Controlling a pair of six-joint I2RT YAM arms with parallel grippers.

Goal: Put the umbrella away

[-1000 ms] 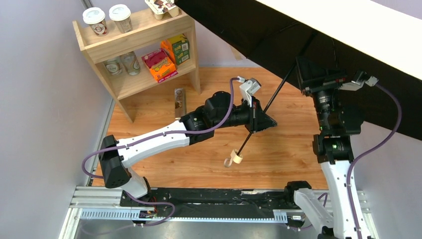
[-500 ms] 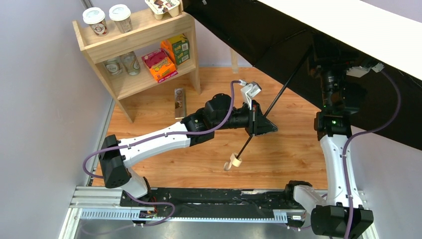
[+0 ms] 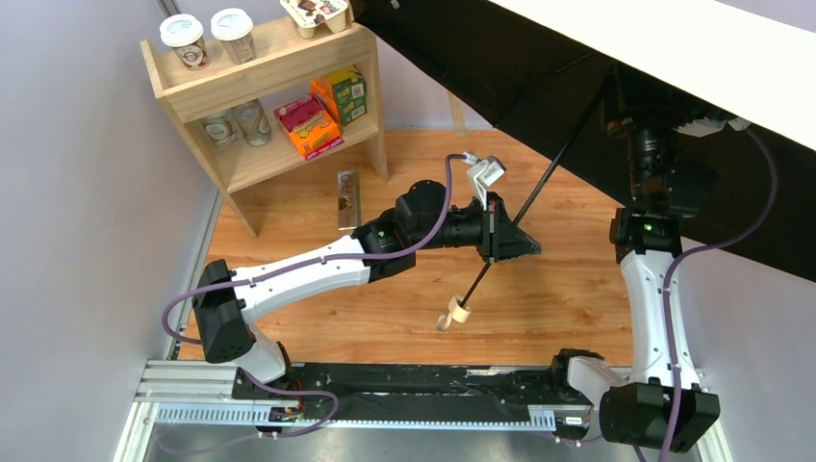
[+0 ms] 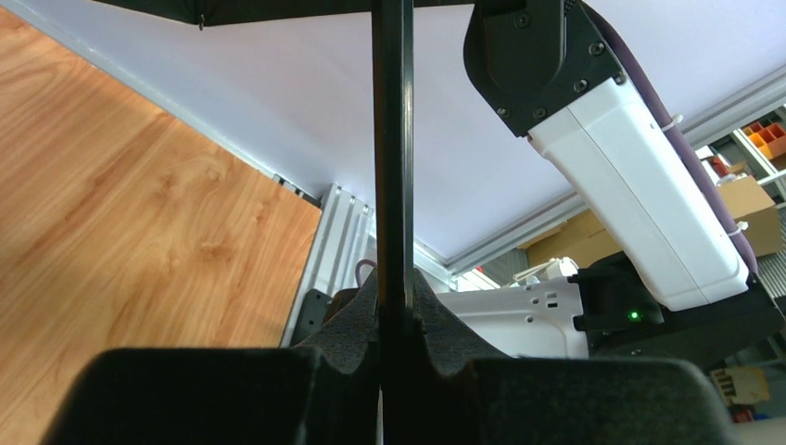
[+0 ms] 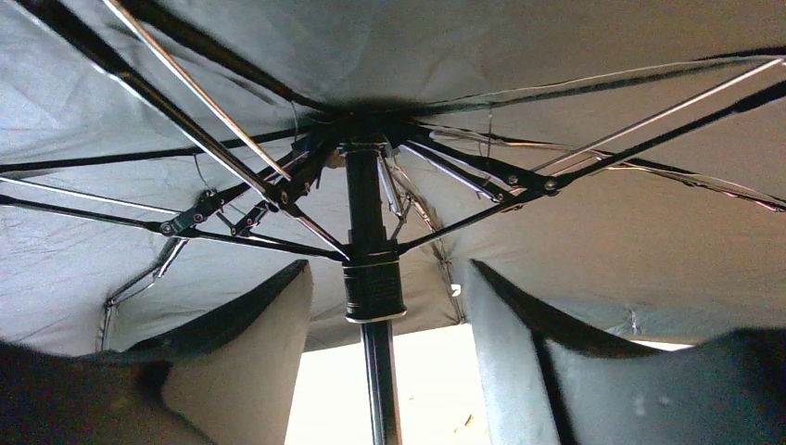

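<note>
The umbrella (image 3: 674,43) is open, its pale canopy spread over the table's far right with the dark underside facing me. Its thin black shaft (image 3: 553,164) slants down to the small wooden handle (image 3: 460,310), which hangs above the table. My left gripper (image 3: 500,241) is shut on the shaft (image 4: 392,139) partway down. My right gripper (image 3: 630,106) reaches up under the canopy. In the right wrist view its jaws (image 5: 387,273) stand apart on either side of the black runner (image 5: 373,287), with a gap on each side. The ribs (image 5: 232,199) fan out above.
A wooden shelf (image 3: 279,58) stands at the back left, holding cups, glasses and coloured boxes. A small flat packet (image 3: 346,197) lies on the wooden table (image 3: 296,326) beside it. Walls close in on the left and right.
My right arm has stretched up and back, deeper under the canopy, and its jaws have narrowed around the runner. My left gripper has kept its hold on the shaft, barely moving.
</note>
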